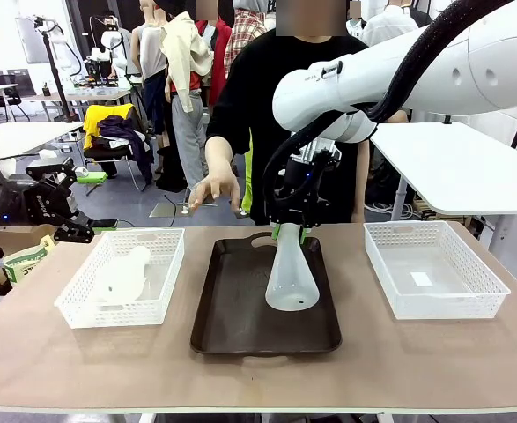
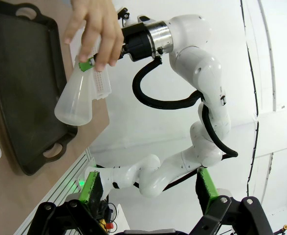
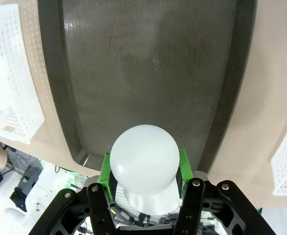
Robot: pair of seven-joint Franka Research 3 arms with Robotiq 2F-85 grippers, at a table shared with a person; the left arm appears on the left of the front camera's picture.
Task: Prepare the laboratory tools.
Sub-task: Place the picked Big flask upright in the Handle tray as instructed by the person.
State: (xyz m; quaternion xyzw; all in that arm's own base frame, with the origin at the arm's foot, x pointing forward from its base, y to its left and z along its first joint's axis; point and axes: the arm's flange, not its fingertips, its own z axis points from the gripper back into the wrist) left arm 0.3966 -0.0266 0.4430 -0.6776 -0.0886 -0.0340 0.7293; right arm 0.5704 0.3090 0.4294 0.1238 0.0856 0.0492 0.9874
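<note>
Flask (image 1: 291, 278), pinched by its narrow neck in the right claw (image 1: 290, 233), is tipped sideways over the tray (image 1: 232, 308) and may slip or topple if released tilted.

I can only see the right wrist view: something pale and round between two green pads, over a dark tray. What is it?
Observer: A translucent white plastic conical flask, tipped on its side. The right end effector grips its narrow neck over the dark brown tray.
Operator: Is it the only one?
Observer: No. A second flask lies on its side in the white mesh basket on the robot's left.
Operator: And the other arm?
Observer: The left end effector is open, holding nothing, above the table's left end.
</note>
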